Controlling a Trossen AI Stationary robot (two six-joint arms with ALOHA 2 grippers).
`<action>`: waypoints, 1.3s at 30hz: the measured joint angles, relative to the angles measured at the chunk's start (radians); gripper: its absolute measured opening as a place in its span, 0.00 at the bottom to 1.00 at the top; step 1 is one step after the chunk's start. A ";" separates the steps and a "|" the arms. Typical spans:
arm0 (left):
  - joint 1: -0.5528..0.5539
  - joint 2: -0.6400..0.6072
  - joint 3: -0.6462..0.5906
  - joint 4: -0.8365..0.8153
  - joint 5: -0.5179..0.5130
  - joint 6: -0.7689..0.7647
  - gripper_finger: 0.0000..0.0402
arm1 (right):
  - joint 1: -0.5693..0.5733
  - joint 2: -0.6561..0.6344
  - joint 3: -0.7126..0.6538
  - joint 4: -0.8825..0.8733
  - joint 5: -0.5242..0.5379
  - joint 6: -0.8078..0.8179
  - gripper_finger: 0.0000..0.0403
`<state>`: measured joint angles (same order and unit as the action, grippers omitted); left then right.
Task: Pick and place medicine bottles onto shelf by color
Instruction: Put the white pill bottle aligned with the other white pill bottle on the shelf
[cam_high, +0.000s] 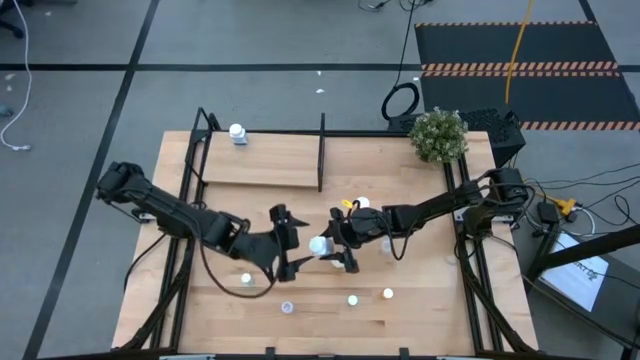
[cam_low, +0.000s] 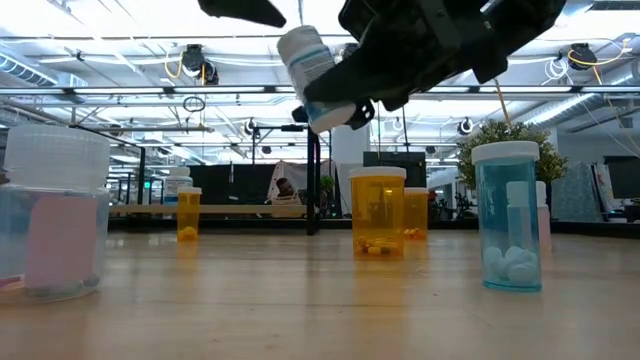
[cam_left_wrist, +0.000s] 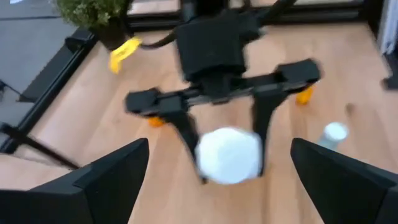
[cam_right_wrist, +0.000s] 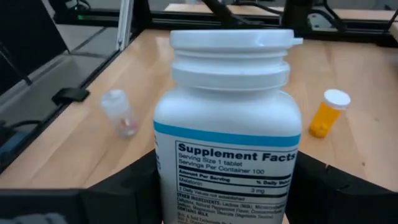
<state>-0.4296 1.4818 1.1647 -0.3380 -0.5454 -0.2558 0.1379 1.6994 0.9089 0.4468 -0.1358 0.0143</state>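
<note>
A white medicine bottle (cam_high: 320, 245) with a blue-banded label hangs above the table's middle, and my right gripper (cam_high: 337, 252) is shut on it. In the low view the bottle (cam_low: 310, 75) is tilted, cap uppermost. My left gripper (cam_left_wrist: 221, 146) faces the bottle's cap (cam_left_wrist: 229, 155) from the table's left. It is open, its fingers wide apart and short of the bottle. The shelf (cam_high: 260, 165) stands at the far side, with one white bottle (cam_high: 237, 133) at its far left corner. My right gripper pinches the lower part of the bottle's labelled body (cam_right_wrist: 180, 186) between its two fingers (cam_right_wrist: 124, 193). The fingers come from the table's right, slanting a little down, and lie along the bottle. Its cap (cam_right_wrist: 231, 40) points away from the wrist. The bottle is tilted and lifted clear.
Orange bottles (cam_low: 378, 212) (cam_low: 188, 212), a pale blue bottle (cam_low: 507, 215) and a clear one (cam_low: 55, 215) stand on the table. Several small bottles (cam_high: 352, 299) dot the near half. A potted plant (cam_high: 438, 135) sits far right. A black upright stands at the shelf's right end.
</note>
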 joint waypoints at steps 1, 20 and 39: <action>-0.015 0.013 0.000 0.001 -0.020 -0.017 0.98 | 0.000 -0.008 0.000 -0.014 -0.002 -0.001 0.59; -0.069 0.208 -0.001 0.235 -0.309 -0.126 0.97 | -0.016 -0.068 0.000 0.028 -0.132 -0.144 0.59; -0.068 0.208 -0.001 0.246 -0.296 -0.109 0.60 | -0.026 -0.068 0.000 0.051 -0.129 -0.157 0.59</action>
<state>-0.4980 1.6897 1.1641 -0.0921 -0.8411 -0.3648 0.1123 1.6314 0.9089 0.4976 -0.2653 -0.1427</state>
